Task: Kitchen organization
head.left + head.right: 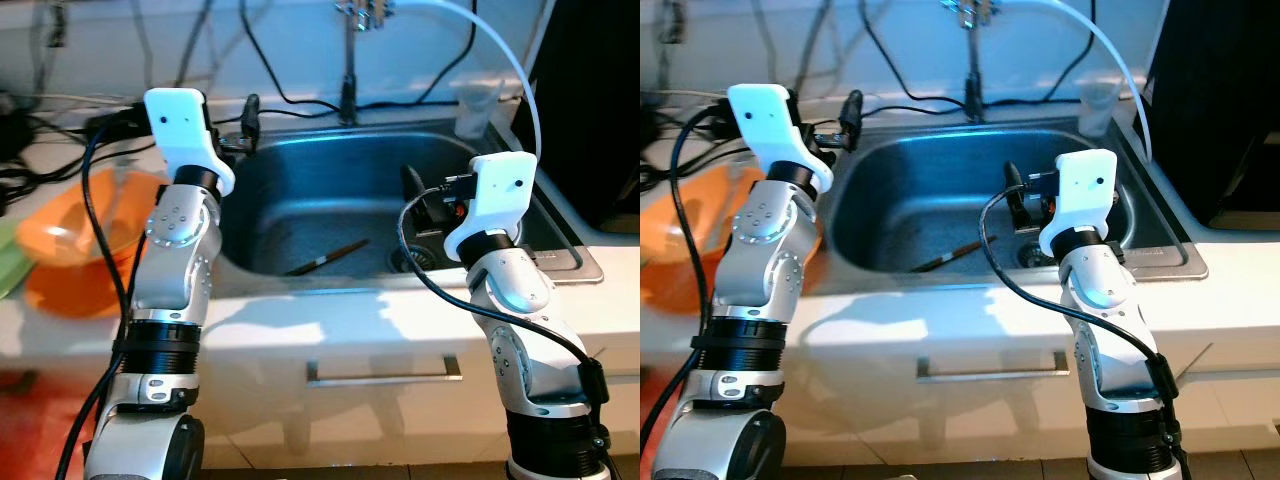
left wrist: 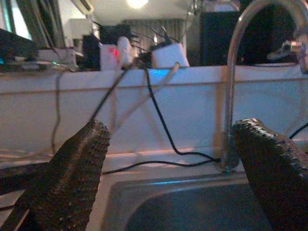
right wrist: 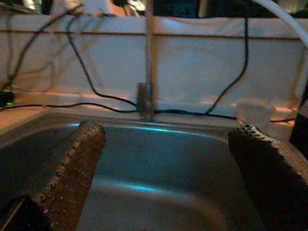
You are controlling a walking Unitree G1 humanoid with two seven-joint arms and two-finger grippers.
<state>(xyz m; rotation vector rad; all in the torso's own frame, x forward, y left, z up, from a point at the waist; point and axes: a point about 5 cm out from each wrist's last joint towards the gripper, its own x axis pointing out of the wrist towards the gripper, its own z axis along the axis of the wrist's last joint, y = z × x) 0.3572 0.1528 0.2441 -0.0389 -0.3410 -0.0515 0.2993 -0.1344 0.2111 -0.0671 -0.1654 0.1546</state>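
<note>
You are looking down at a white bench [image 1: 330,315] with a drawer handle [image 1: 385,372] on its front face. Just beyond it, the steel sink [image 1: 300,200] is holding a thin dark utensil [image 1: 325,258], lying flat on the basin floor near the front wall, left of the drain [image 1: 412,258]. Your right tool [image 3: 166,159] is hovering over the basin's right side, fingers spread and gripping nothing. Your left tool [image 2: 173,163] is hanging above the sink's back left corner, fingers spread too. An orange bowl [image 1: 70,240] is sitting on the bench to the left. Farther back, the faucet [image 1: 350,60] is rising behind the sink, a clear cup [image 1: 475,105] standing right of it, black cables [image 1: 290,95] trailing along the wall.
</note>
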